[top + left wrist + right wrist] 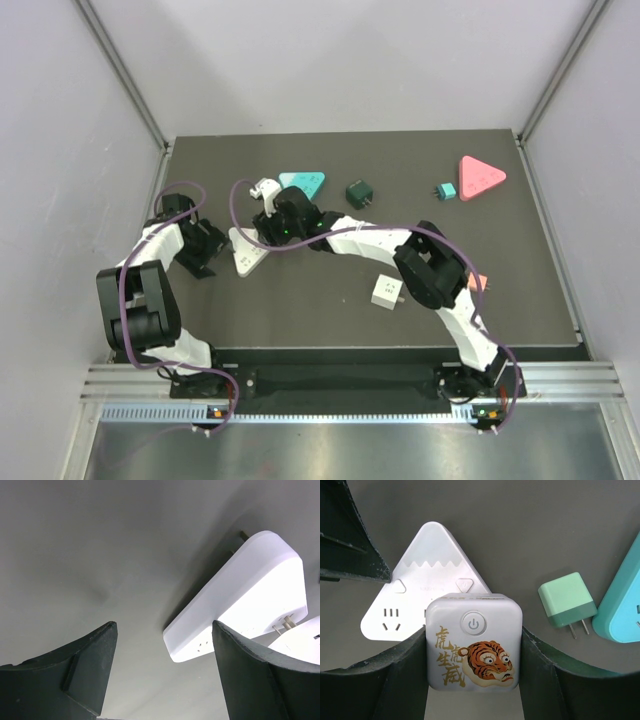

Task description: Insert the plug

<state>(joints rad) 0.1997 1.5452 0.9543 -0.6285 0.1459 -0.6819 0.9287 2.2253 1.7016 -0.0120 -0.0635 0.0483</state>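
Clamped in the right gripper [473, 647], a white tiger-printed plastic plug [473, 630] is aimed for insertion at the white triangular socket [420, 592] beyond its jaws, with the left gripper [165, 627] parted alongside.

Three triangular sockets: white socket [240, 250], teal socket [302, 182], pink socket [480, 177]. Five cube plugs clearly seen: tiger plug [473, 645], mint plug [566, 599], dark-green plug [360, 193], teal plug [445, 190], white plug [387, 291].

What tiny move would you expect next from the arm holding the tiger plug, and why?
Probably a short push of the plug toward the face of the white strip. The right gripper is clamped on it right over the strip, and the left wrist view shows its prongs bare at the strip's face, so it appears not seated yet.
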